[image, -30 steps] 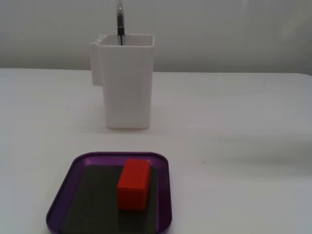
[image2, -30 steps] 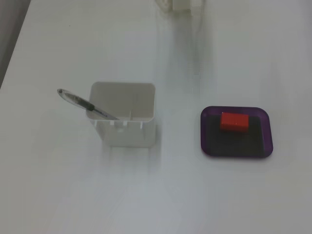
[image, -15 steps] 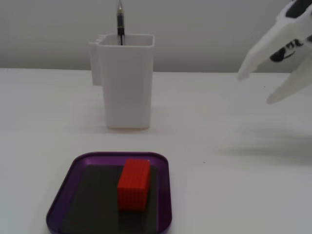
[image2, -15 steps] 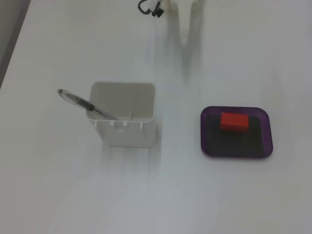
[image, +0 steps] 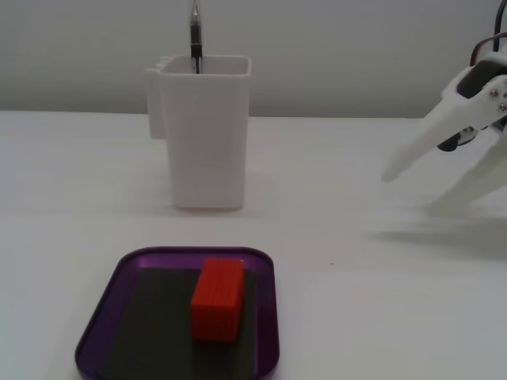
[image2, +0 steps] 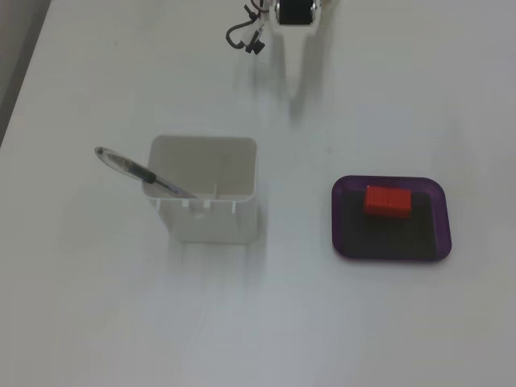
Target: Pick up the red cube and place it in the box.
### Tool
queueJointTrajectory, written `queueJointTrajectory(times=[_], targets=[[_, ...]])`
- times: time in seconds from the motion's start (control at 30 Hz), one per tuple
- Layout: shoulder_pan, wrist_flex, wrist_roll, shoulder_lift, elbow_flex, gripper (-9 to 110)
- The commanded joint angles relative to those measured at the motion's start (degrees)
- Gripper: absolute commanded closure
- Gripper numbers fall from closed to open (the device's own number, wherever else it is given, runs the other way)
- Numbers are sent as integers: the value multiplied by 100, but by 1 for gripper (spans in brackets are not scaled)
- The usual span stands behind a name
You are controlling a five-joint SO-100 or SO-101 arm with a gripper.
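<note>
In a fixed view, the white container (image: pixel 204 131) with a pen (image: pixel 194 36) stands at 11 o'clock. The red cube (image: pixel 217 299) rests inside the box (image: pixel 268 317) at 7 o'clock. The gripper (image: pixel 412 190), fingers spread wide and empty, hovers at 3 o'clock.

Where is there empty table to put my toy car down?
Lots of bare table: the whole strip below the white container and the purple tray in a fixed view, and the gap between those two. The tray already holds the red cube. Avoid the top edge, where the gripper reaches in.
</note>
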Motion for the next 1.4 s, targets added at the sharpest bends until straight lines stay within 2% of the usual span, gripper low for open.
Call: queueJointTrajectory(times=[0.0,0.07,0.2,1.37], targets=[[0,105,35,554,141,84],[-18,176,26,536,149,88],[0,255,-9,527,141,103],[-9,211,-9,527,141,102]])
